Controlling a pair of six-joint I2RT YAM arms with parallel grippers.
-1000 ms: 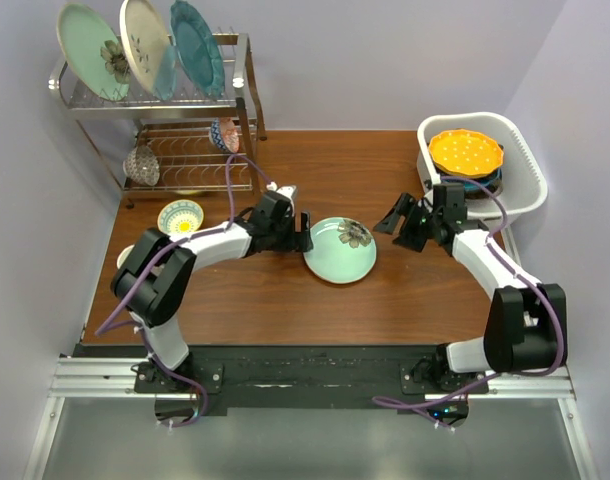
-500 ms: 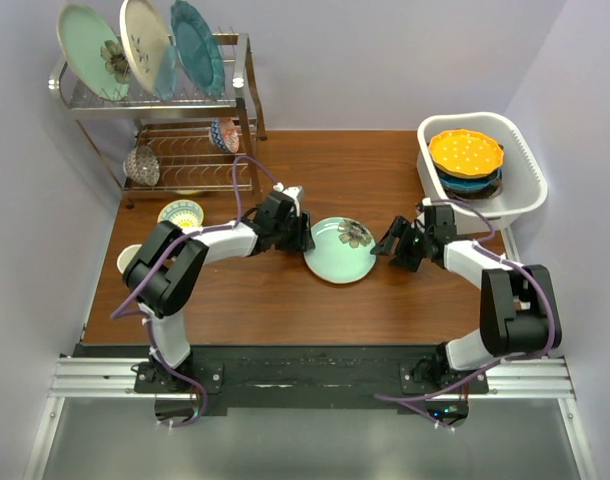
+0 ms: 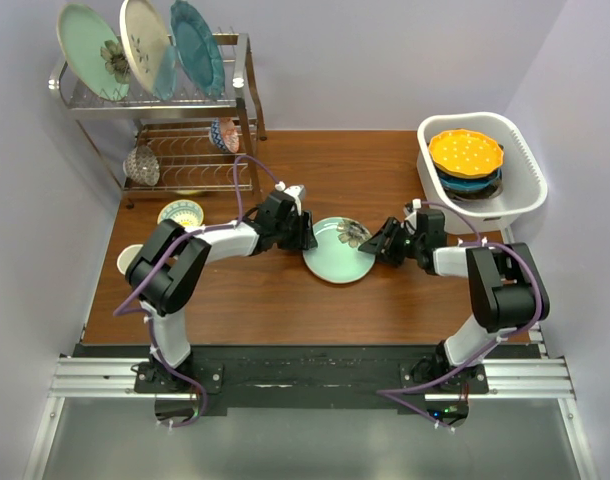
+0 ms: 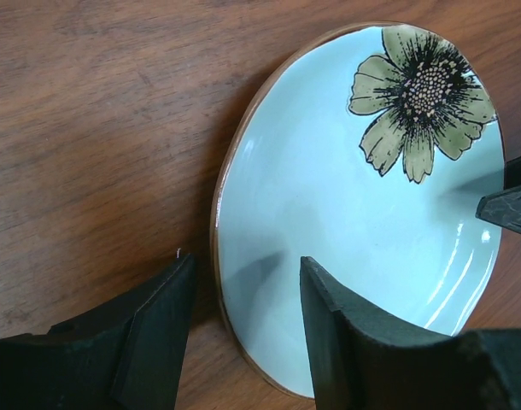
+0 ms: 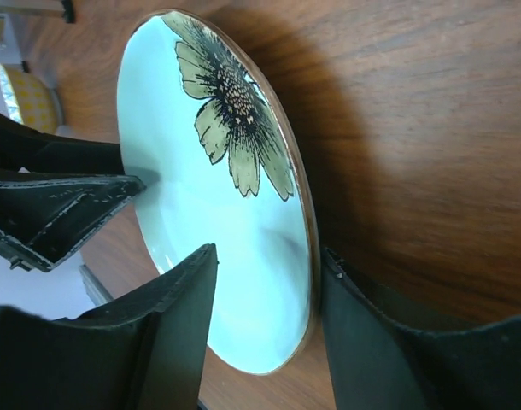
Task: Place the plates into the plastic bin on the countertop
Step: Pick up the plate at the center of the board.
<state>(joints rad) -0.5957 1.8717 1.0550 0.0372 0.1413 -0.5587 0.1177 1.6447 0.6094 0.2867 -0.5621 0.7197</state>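
A pale blue-green plate (image 3: 335,255) with a dark-outlined flower lies on the wooden table, between my two grippers. My left gripper (image 3: 307,233) is open at its left rim; in the left wrist view the gripper (image 4: 248,265) has one finger outside the rim and one over the plate (image 4: 354,205). My right gripper (image 3: 374,244) is open at its right rim, and in the right wrist view the gripper (image 5: 269,252) straddles the plate (image 5: 209,196) the same way. The white plastic bin (image 3: 526,170) at the back right holds a stack topped by a yellow scalloped plate (image 3: 466,151).
A chrome wire two-tier rack (image 3: 155,105) stands at the back left with three large upright plates (image 3: 145,42) on top and a patterned bowl (image 3: 223,134) below. A small yellow-and-blue bowl (image 3: 180,214) sits on the table behind my left arm.
My right gripper has moved left from near the bin to the plate's right rim. My left gripper has edged closer onto the left rim. The plate has stayed in place.
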